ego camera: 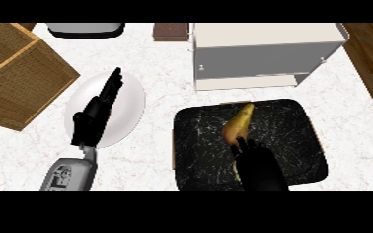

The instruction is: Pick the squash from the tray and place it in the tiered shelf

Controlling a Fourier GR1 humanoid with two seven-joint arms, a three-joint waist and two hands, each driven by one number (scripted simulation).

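The squash (239, 122) lies on the tray (291, 143), a little left of the tray's middle and in its upper half. It is yellow-orange and long. Its thin end points to the upper right and its thicker end to the lower left.

The right hand (255, 163) comes in from the lower edge of the frame, over the tray. Its tip meets the thicker end of the squash. I cannot tell whether this hand is closed on the squash or only touches it.

The tray is black with thin white veins and rounded corners, and it fills the lower right of the frame. Just above its upper edge stands the tiered shelf (262, 54). The shelf has a white top, a grey inside and a white lower board. A narrow strip of the white marble counter (157, 74) lies between the shelf and the tray.

To the left of the tray is a white plate (130, 103). The left hand (89, 121) is over this plate, open, with its fingers straight and pointing to the upper right, and it holds nothing. The grey left forearm (69, 174) shows small dark marks, too small to read.

At the upper left is a brown woven thing (33, 84). At the top edge are a grey and white object (86, 28) and a small dark brown object (171, 31).
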